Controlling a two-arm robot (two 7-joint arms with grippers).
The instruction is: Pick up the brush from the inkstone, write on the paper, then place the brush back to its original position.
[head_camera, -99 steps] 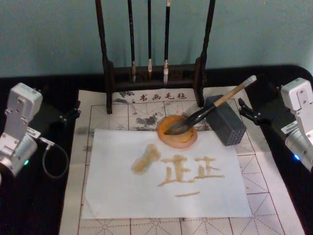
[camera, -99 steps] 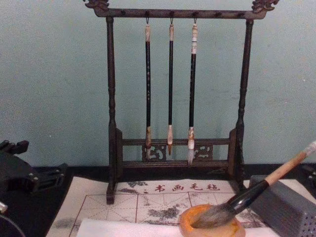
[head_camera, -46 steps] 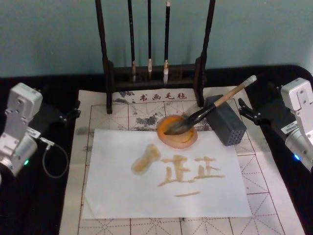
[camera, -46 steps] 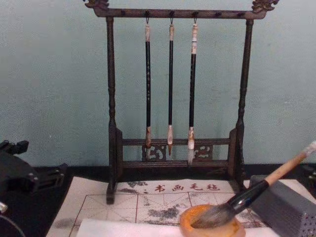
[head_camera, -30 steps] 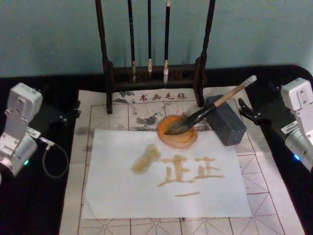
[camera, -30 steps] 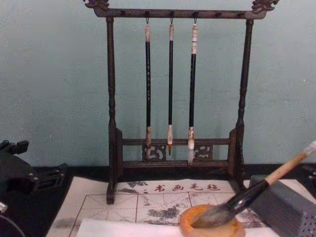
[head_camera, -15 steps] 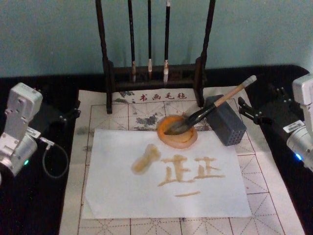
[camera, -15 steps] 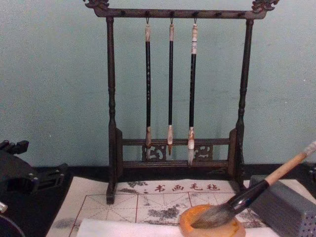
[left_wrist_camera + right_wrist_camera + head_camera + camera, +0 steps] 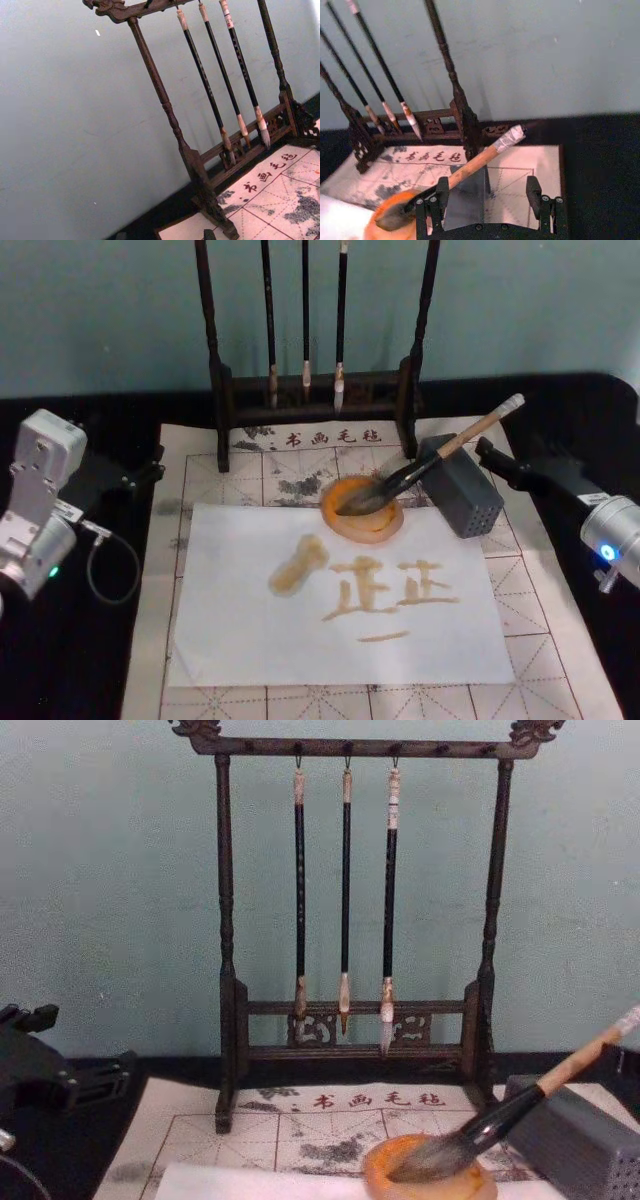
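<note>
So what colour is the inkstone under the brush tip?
Orange-brown; the inkstone shows best in the head view.

A dark wooden brush rack stands upper centre, with three thin brushes hanging from it. Below it, a gridded felt mat bears a grey perforated block right of centre.

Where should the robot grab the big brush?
Probably grip the brush by its pale handle, just past the grey block it leans on, coming from the right. The bristles sit in the inkstone, and the handle slants up toward the open right end effector. The left end effector sits far left.
</note>
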